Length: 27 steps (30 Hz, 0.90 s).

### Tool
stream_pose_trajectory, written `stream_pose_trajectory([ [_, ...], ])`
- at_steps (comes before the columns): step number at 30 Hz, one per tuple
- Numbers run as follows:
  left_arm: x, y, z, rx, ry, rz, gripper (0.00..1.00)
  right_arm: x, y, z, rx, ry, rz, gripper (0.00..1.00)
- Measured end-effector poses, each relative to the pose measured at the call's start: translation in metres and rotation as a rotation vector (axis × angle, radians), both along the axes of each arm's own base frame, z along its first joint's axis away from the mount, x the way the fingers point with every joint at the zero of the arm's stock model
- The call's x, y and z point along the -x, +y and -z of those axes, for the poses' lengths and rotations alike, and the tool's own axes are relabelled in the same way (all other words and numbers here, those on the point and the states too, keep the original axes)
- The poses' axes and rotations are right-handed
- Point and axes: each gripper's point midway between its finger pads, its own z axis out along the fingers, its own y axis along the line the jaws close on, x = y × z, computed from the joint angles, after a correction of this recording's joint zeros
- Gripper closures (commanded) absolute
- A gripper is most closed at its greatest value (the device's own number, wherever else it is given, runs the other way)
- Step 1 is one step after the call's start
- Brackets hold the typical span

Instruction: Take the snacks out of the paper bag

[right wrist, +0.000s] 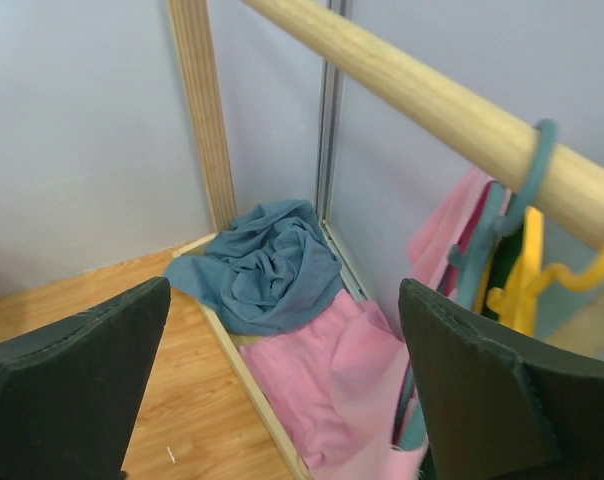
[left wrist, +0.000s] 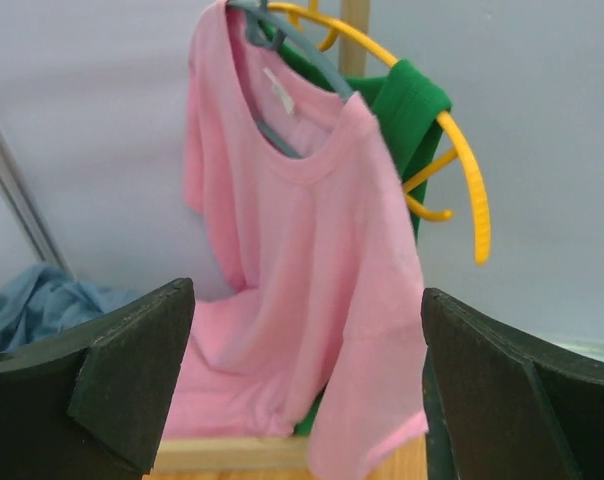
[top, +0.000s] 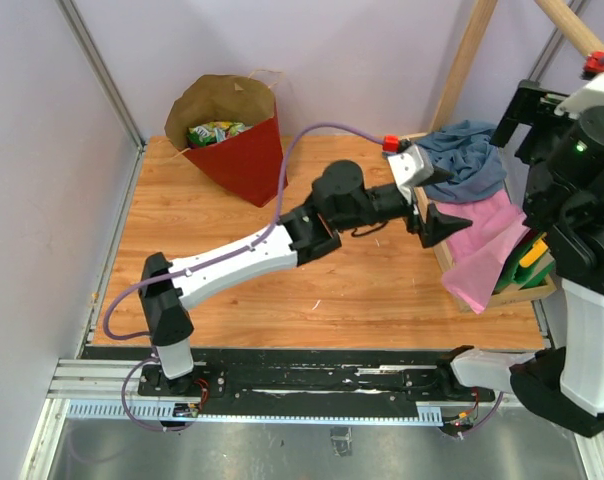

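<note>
The paper bag [top: 237,140] stands at the far left corner of the desk [top: 382,290], leaning, its mouth open upward. The snacks [top: 214,131] lie inside it; only green-yellow packets show. The first danger is here: the bag is light paper and nothing holds it, so a tool that pushes in from one side may slide or tip it instead of reaching a packet. The purple cable [top: 327,125] of the left arm runs just beside the right edge of the bag, and a swing of this arm toward the bag may drag the cable against it.

The left arm stretches high above the middle of the desk, away from the bag. The left tool [top: 440,196] is wide open and empty, pointing at the pink shirt [left wrist: 292,270]. If it closes there, it takes cloth, not a snack.

At the right, the right arm is folded and raised high. The right tool [right wrist: 284,300] is also wide open and empty, pointing about level, with the blue cloth [right wrist: 262,265] in its view below the wooden rod [right wrist: 432,95]. A careless move may knock the rod or the hangers [right wrist: 530,262].
</note>
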Motion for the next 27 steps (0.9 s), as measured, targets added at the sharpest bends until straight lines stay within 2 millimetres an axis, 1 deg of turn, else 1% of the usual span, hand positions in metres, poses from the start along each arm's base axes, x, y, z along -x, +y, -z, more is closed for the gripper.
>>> stream_pose_trajectory([
  [2, 0.007, -0.016, 0.002, 0.042, -0.032, -0.020, 0.00, 0.011, -0.007, -0.006, -0.011, -0.035, 0.008, 0.01],
  [5, 0.025, -0.039, 0.002, 0.106, -0.070, -0.014, 0.00, 0.033, -0.019, -0.017, -0.038, -0.101, 0.020, 0.01],
  [7, 0.038, -0.054, 0.007, 0.138, -0.083, 0.022, 0.00, 0.042, -0.025, -0.021, -0.052, -0.130, 0.027, 0.01],
  [9, 0.046, -0.064, 0.013, 0.155, -0.083, 0.061, 0.00, 0.055, -0.032, -0.027, -0.067, -0.165, 0.037, 0.01],
  [11, 0.050, -0.072, 0.016, 0.173, -0.079, 0.099, 0.00, 0.066, -0.039, -0.032, -0.080, -0.196, 0.049, 0.01],
  [14, 0.051, -0.080, 0.017, 0.195, -0.080, 0.131, 0.00, 0.069, -0.043, -0.033, -0.079, -0.206, 0.060, 0.01],
  [17, 0.057, -0.086, 0.009, 0.222, -0.092, 0.141, 0.00, 0.066, -0.041, -0.028, -0.066, -0.190, 0.060, 0.01],
  [22, 0.073, -0.096, -0.005, 0.268, -0.110, 0.172, 0.00, 0.059, -0.038, -0.019, -0.047, -0.158, 0.059, 0.01],
  [25, 0.077, -0.104, -0.013, 0.289, -0.116, 0.181, 0.00, 0.060, -0.038, -0.017, -0.041, -0.153, 0.059, 0.01],
  [27, 0.076, -0.111, -0.015, 0.293, -0.115, 0.178, 0.00, 0.063, -0.040, -0.016, -0.040, -0.155, 0.059, 0.01],
])
